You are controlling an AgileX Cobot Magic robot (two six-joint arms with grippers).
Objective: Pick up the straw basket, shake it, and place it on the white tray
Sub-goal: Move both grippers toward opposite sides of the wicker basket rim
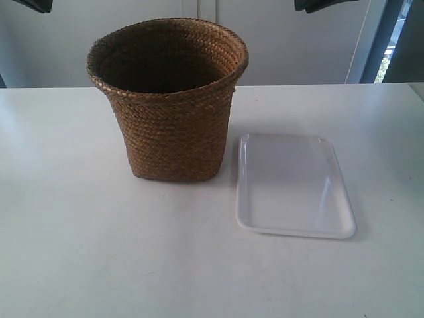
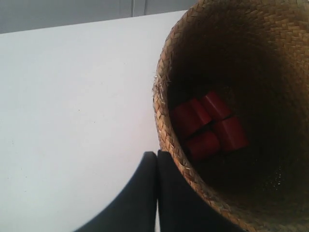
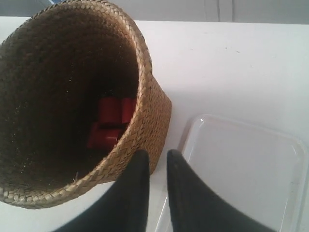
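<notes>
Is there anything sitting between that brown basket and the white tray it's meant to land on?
Nothing visible. The straw basket stands right beside the white tray, with only bare table between them, and the tray looks empty. The red pieces lie inside the basket.

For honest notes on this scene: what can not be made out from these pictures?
- Exterior view: the contents of the basket are hidden by its wall and dark inside.
- Exterior view: the top edge cuts off both arms; no gripper shows.
- Wrist views: the red pieces lie in shadow, so shape and number are unclear.
- Right wrist view: the right gripper and the edge cut off part of the tray.
</notes>
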